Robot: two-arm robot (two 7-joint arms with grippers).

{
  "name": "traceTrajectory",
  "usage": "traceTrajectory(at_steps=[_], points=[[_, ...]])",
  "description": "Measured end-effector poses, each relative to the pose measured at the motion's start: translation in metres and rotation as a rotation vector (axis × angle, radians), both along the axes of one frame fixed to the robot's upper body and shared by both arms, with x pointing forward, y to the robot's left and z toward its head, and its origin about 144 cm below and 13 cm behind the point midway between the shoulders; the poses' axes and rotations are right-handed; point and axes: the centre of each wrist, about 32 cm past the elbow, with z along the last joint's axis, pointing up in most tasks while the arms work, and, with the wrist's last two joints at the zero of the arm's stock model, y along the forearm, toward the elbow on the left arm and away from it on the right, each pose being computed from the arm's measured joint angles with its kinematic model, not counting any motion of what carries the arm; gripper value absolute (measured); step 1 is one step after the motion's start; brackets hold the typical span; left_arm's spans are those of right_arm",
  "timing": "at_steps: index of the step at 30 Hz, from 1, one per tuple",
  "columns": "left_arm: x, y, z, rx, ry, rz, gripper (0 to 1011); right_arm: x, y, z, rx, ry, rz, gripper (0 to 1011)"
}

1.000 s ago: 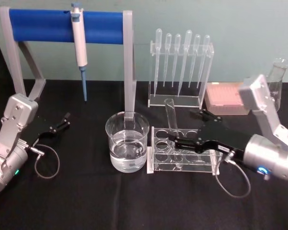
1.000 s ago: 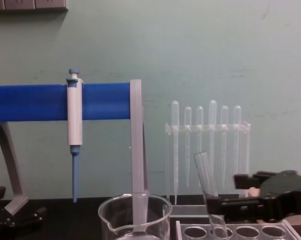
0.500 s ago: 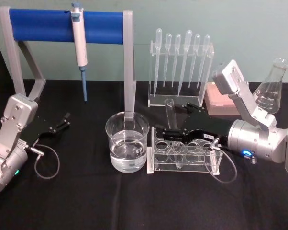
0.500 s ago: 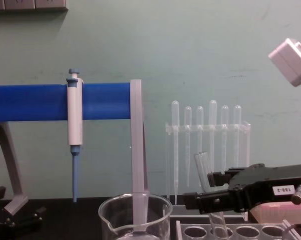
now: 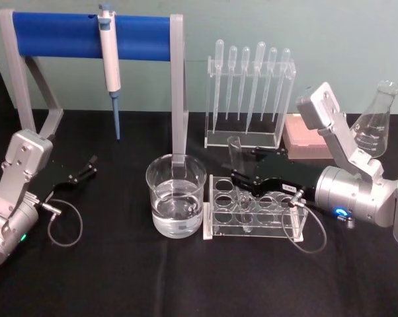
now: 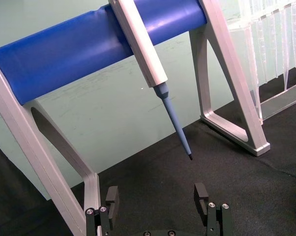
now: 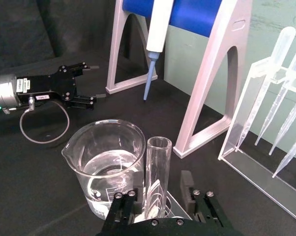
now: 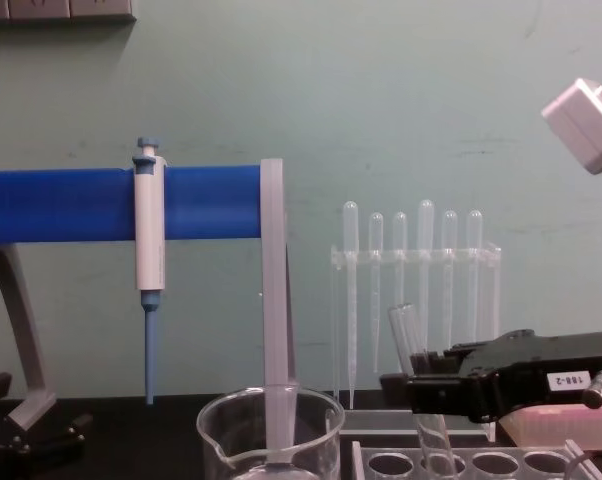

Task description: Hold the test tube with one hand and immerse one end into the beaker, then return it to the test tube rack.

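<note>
The test tube (image 5: 236, 153) stands slightly tilted in a hole of the clear rack (image 5: 255, 228), its open rim up. My right gripper (image 5: 242, 166) is at the tube's upper half. In the right wrist view its fingers (image 7: 124, 202) straddle the test tube (image 7: 158, 167), open, with a gap on one side. In the chest view the right gripper (image 8: 406, 385) crosses the test tube (image 8: 406, 335) from the right. The beaker (image 5: 176, 195), part filled with clear liquid, stands just left of the rack. My left gripper (image 5: 86, 168) rests open at the far left.
A blue-barred stand (image 5: 93, 36) holding a white pipettor (image 5: 110, 59) rises behind the beaker. A clear holder of plastic pipettes (image 5: 248, 92) stands behind the rack. A pink tip box (image 5: 311, 135) and a glass flask (image 5: 374, 122) are at the back right.
My right arm shifted only slightly, keeping the gripper at the tube's upper half. The tube still stands in the rack. The left arm stayed put.
</note>
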Motion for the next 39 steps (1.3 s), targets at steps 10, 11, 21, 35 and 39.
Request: traceTrajectory(at_steps=[10, 11, 21, 35, 39], points=[[0.000, 0.000, 0.000, 0.000, 0.000, 0.000, 1000, -0.008, -0.002, -0.001, 0.046, -0.007, -0.015, 233], [0.000, 0.000, 0.000, 0.000, 0.000, 0.000, 1000, -0.010, -0.002, 0.000, 0.053, -0.012, -0.014, 224], [0.000, 0.000, 0.000, 0.000, 0.000, 0.000, 1000, -0.033, -0.002, 0.019, 0.147, -0.123, -0.031, 224], [0.000, 0.000, 0.000, 0.000, 0.000, 0.000, 1000, -0.041, -0.003, 0.027, 0.194, -0.184, -0.066, 224], [0.000, 0.000, 0.000, 0.000, 0.000, 0.000, 1000, -0.041, -0.003, 0.027, 0.192, -0.181, -0.062, 224]])
